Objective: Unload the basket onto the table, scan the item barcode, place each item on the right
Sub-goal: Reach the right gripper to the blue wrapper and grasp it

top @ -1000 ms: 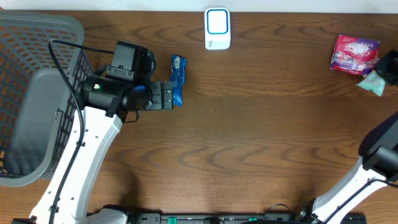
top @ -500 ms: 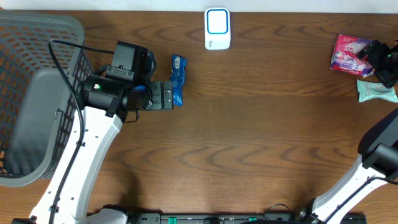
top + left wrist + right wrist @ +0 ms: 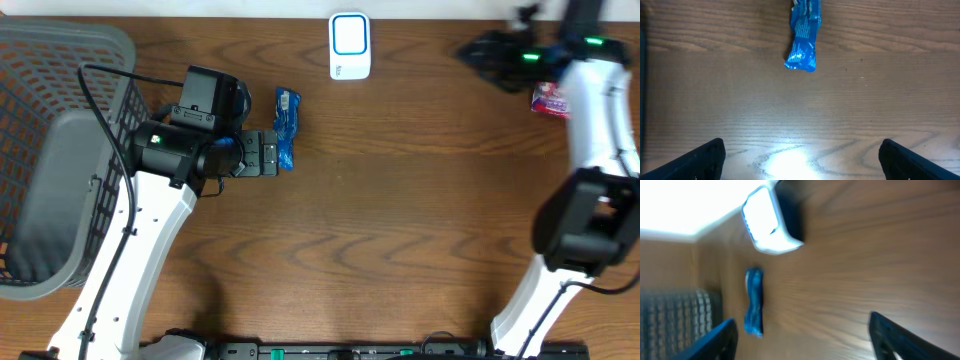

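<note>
A blue snack packet (image 3: 287, 128) lies on the wooden table, left of centre. My left gripper (image 3: 272, 153) hovers just beside its near end, open and empty. In the left wrist view the packet (image 3: 802, 37) lies ahead of the left gripper (image 3: 802, 160), well clear of both fingers (image 3: 700, 160). The white barcode scanner (image 3: 350, 45) stands at the back edge. My right gripper (image 3: 468, 50) is blurred, up at the back right of the scanner, open with nothing in it. The right wrist view is smeared but shows the scanner (image 3: 767, 220), the packet (image 3: 754, 302) and the right gripper (image 3: 805, 340).
A grey mesh basket (image 3: 60, 50) fills the left side, also in the right wrist view (image 3: 670, 320). A red packet (image 3: 550, 97) peeks out from behind the right arm at the back right.
The right arm swung from the far right edge up and left towards the scanner, and its jaws opened. The left arm and blue packet stayed still.
</note>
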### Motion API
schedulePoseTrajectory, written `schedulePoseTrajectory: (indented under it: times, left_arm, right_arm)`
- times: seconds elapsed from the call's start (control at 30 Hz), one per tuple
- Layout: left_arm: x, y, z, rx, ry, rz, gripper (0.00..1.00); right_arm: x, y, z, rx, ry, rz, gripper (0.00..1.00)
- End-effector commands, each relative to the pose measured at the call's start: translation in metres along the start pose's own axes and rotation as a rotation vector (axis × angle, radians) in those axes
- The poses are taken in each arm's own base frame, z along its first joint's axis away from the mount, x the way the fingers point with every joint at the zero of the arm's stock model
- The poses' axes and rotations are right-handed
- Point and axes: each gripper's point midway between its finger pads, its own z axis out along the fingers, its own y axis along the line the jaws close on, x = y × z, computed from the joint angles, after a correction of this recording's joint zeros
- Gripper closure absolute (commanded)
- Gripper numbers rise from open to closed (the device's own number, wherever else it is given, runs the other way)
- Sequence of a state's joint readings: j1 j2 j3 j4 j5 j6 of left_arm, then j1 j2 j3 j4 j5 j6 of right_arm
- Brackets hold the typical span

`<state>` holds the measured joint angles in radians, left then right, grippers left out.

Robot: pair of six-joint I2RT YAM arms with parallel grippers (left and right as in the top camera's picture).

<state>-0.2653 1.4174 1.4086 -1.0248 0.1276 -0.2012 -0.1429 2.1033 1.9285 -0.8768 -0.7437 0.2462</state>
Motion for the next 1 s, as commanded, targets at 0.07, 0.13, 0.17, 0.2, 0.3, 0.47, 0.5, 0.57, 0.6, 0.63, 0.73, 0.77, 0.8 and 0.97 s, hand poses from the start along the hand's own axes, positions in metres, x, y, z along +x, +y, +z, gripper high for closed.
schedulePoseTrajectory:
  times: [0.07, 0.13, 0.17, 0.2, 0.3, 0.47, 0.5, 0.57, 0.6, 0.63, 0.73, 0.77, 0.8, 0.97]
  left_arm:
    - [-0.001, 0.003, 0.0, -0.011, -0.001, 0.011, 0.02]
    - [-0.001, 0.003, 0.0, -0.011, -0.001, 0.011, 0.02]
    - [-0.001, 0.003, 0.0, -0.011, -0.001, 0.011, 0.02]
    - [-0.001, 0.003, 0.0, -0.011, -0.001, 0.011, 0.02]
    - [-0.001, 0.003, 0.0, -0.011, -0.001, 0.011, 0.02]
    - [-0.001, 0.003, 0.0, -0.011, -0.001, 0.011, 0.02]
    - [-0.001, 0.003, 0.0, -0.011, -0.001, 0.011, 0.02]
    - [-0.001, 0.003, 0.0, -0.011, -0.001, 0.011, 0.02]
    - [-0.001, 0.003, 0.0, -0.011, -0.001, 0.011, 0.02]
    - [-0.001, 0.003, 0.0, -0.011, -0.001, 0.011, 0.02]
    - [-0.001, 0.003, 0.0, -0.011, -0.001, 0.011, 0.02]
    - [-0.001, 0.003, 0.0, -0.011, -0.001, 0.011, 0.02]
    - [-0.001, 0.003, 0.0, -0.011, -0.001, 0.011, 0.02]
    - [-0.001, 0.003, 0.0, -0.011, -0.001, 0.011, 0.02]
  right_arm:
    - [0.046, 0.055, 0.079, 0.075, 0.101, -0.138, 0.25]
    - [0.061, 0.068, 0.107, 0.124, 0.113, -0.156, 0.25]
    - [0.068, 0.074, 0.118, 0.141, 0.116, -0.166, 0.25]
    - [0.077, 0.081, 0.132, 0.154, 0.12, -0.177, 0.25]
    - [0.101, 0.101, 0.166, 0.145, 0.14, -0.19, 0.26]
    - [0.144, 0.115, 0.213, 0.132, 0.2, -0.116, 0.34]
    - [0.153, 0.116, 0.222, 0.133, 0.216, -0.106, 0.35]
    - [0.171, 0.116, 0.235, 0.138, 0.25, -0.117, 0.35]
    - [0.18, 0.116, 0.241, 0.141, 0.269, -0.123, 0.35]
    - [0.188, 0.116, 0.246, 0.144, 0.284, -0.128, 0.35]
    - [0.21, 0.118, 0.258, 0.149, 0.326, -0.142, 0.35]
    - [0.221, 0.118, 0.264, 0.152, 0.345, -0.15, 0.35]
    - [0.227, 0.121, 0.266, 0.151, 0.353, -0.157, 0.35]
    - [0.253, 0.125, 0.275, 0.167, 0.393, -0.188, 0.32]
